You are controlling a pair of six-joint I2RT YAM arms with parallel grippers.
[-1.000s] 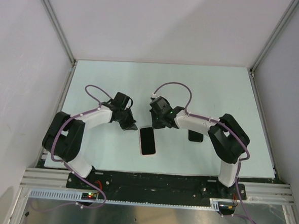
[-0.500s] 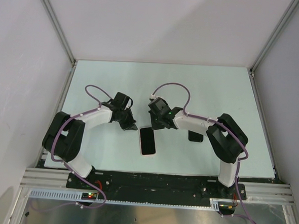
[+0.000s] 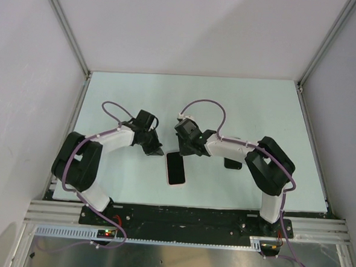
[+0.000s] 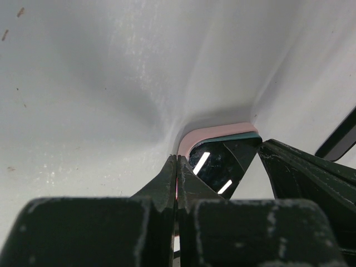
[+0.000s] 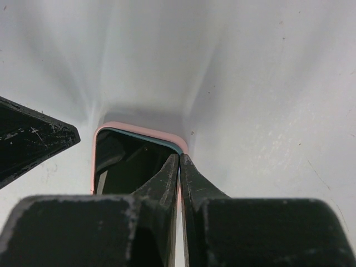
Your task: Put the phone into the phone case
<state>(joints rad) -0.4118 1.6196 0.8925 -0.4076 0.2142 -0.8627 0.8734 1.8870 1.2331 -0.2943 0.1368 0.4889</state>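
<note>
The left arm [image 3: 111, 138] and right arm [image 3: 228, 146] reach inward from their bases at the tabletop's [image 3: 240, 107] near edge, elbows bowed outward. The left pincer [image 3: 155, 149] angles down and rightward, fingers pressed together. The right pincer [image 3: 186, 151] angles down and leftward, fingers all but touching.

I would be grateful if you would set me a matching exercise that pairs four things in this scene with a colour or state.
Things:
1. phone case
2. phone screen
3. left gripper
4. table

Descriptions:
A. pale greenish white
B. fingers shut together
C. pink
D. glossy black

Pairs: 1-C; 2-D; 3-B; 4-A
</note>
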